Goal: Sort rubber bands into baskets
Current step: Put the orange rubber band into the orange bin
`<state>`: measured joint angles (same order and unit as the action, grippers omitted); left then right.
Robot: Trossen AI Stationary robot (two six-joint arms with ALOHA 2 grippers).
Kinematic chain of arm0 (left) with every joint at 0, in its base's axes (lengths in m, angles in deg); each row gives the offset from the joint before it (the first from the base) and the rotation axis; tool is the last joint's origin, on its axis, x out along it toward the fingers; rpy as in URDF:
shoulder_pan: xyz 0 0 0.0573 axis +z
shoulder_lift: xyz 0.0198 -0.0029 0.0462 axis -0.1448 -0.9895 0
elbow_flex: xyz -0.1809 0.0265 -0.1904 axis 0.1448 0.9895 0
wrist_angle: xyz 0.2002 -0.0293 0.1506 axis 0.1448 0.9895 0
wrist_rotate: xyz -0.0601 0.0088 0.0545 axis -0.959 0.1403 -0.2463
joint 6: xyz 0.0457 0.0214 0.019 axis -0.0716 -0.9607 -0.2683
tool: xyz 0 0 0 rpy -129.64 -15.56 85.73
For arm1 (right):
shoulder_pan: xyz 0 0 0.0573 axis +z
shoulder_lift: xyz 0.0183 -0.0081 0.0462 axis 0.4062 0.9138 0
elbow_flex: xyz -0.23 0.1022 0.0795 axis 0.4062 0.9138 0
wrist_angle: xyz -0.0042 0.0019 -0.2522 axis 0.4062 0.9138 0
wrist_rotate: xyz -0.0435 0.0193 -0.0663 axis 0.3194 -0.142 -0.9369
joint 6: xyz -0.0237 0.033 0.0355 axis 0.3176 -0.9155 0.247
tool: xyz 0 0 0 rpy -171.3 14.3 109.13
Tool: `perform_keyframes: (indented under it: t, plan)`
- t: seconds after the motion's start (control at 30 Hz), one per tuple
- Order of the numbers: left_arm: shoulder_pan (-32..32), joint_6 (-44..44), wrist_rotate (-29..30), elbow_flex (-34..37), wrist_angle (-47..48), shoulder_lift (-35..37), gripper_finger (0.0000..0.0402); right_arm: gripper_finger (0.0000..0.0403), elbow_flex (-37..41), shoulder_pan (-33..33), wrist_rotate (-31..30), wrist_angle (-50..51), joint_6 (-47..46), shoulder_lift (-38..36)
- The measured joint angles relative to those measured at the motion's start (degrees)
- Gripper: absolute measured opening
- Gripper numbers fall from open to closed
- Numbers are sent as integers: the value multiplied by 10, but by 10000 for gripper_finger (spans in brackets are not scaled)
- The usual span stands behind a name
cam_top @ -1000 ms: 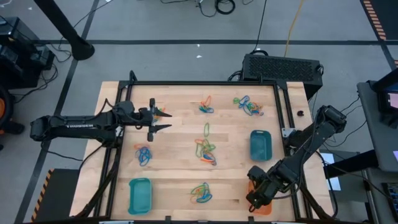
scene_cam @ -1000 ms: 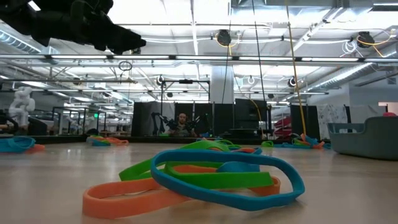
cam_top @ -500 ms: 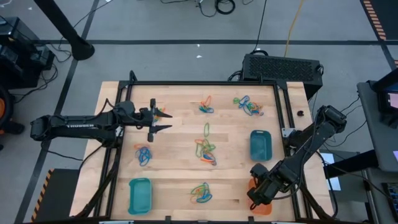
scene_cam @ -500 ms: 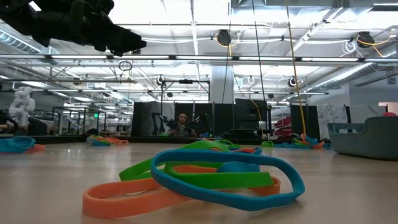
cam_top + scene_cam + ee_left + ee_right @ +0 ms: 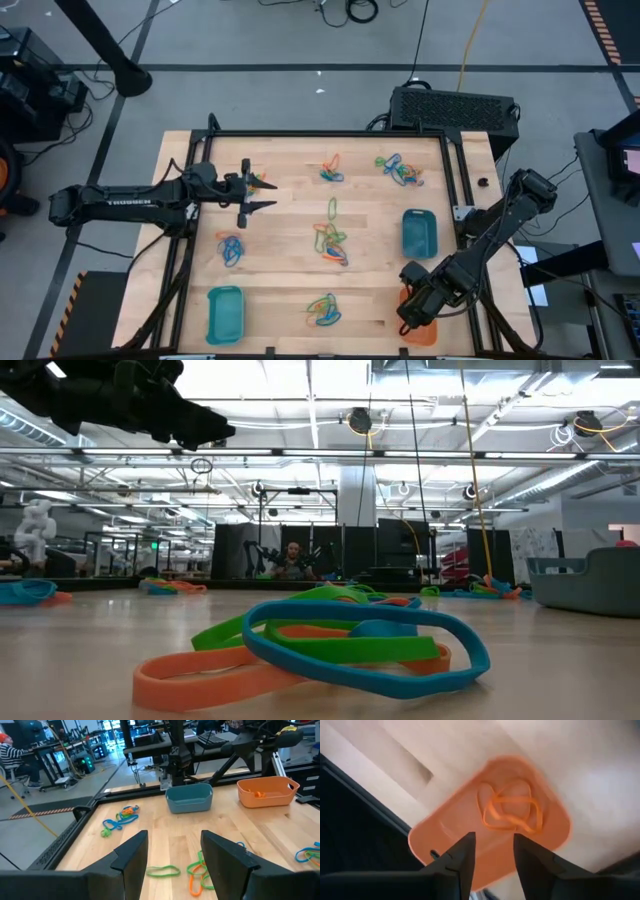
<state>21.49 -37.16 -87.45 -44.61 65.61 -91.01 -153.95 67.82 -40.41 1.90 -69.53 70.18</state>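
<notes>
Rubber bands [image 5: 331, 241] between teal baskets [image 5: 419, 233], table [image 5: 290, 220] centre

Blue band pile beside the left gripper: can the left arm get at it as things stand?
Probably yes. The left gripper hangs open over a small pile of orange and green bands next to the blue band pile, with no basket or cable lying between them. The right gripper is over the orange basket, well clear.

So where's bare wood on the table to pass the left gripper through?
Free: the strip between the blue band pile and the centre pile. Crowded: the far edge, with two piles, and the centre column down to the near pile.
</notes>
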Motion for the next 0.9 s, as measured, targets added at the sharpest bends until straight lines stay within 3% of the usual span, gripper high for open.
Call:
perform_keyframes:
  t: [0.2, 0.3, 0.67, 0.9]
  plan:
    - [0, 21, 0, 0, 5, 0, 191, 119, 0, -56, -96, -29, 109, -24]
    - [0, 30, 0, 0, 4, 0, 191, 114, -1, -108, -105, -20, 166, -29]
    - [-2, 60, 0, 0, 21, 0, 191, 118, -1, -374, -113, -5, 438, -29]
    - [-1, 49, 0, 0, 24, 0, 191, 118, -1, -547, -176, 95, 452, -29]
